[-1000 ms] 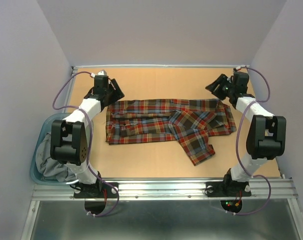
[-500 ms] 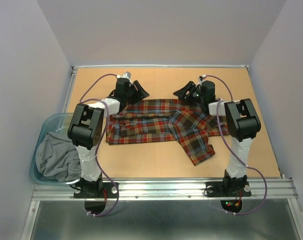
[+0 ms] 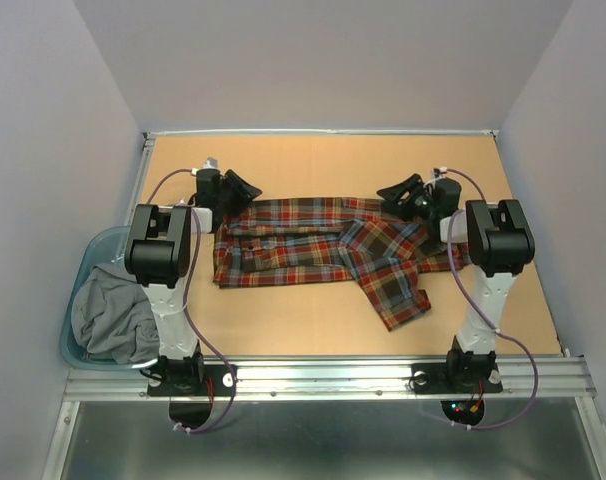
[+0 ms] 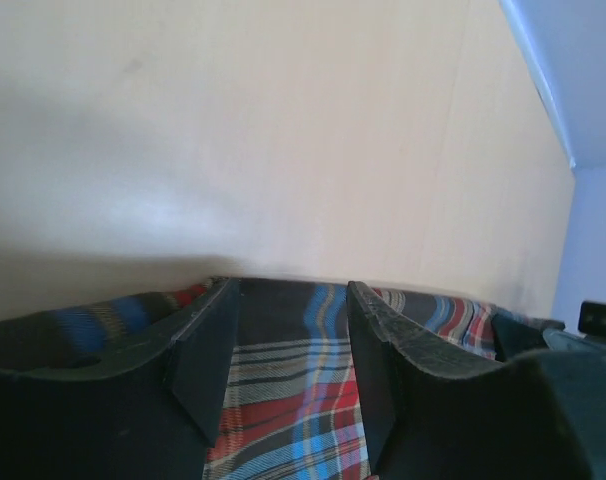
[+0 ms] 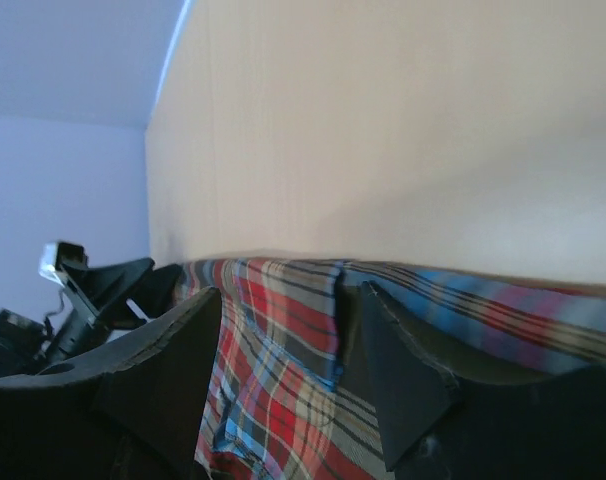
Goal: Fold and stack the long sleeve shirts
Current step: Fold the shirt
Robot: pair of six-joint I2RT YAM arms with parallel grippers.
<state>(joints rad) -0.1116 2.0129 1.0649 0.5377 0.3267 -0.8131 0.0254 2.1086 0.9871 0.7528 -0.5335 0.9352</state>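
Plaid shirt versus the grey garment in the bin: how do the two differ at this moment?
The plaid shirt lies spread on the table; the grey garment sits bunched in the blue bin at left. The plaid shirt is red, navy and yellow; the grey garment is plain. The left hand and right hand, both partly open, are at the plaid shirt's far edge, neither near the grey garment. Both are soft cloth.

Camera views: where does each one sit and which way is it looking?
Top external: above and behind the arm bases, looking down at the table and plaid shirt; both arms, left tool and right tool show.
Left wrist: on the left arm, low, facing the shirt's far edge; its two fingers show.
Right wrist: likewise on the right arm; its fingers and the distant left tool show.
Shared: both wrist views see the shirt's far edge.
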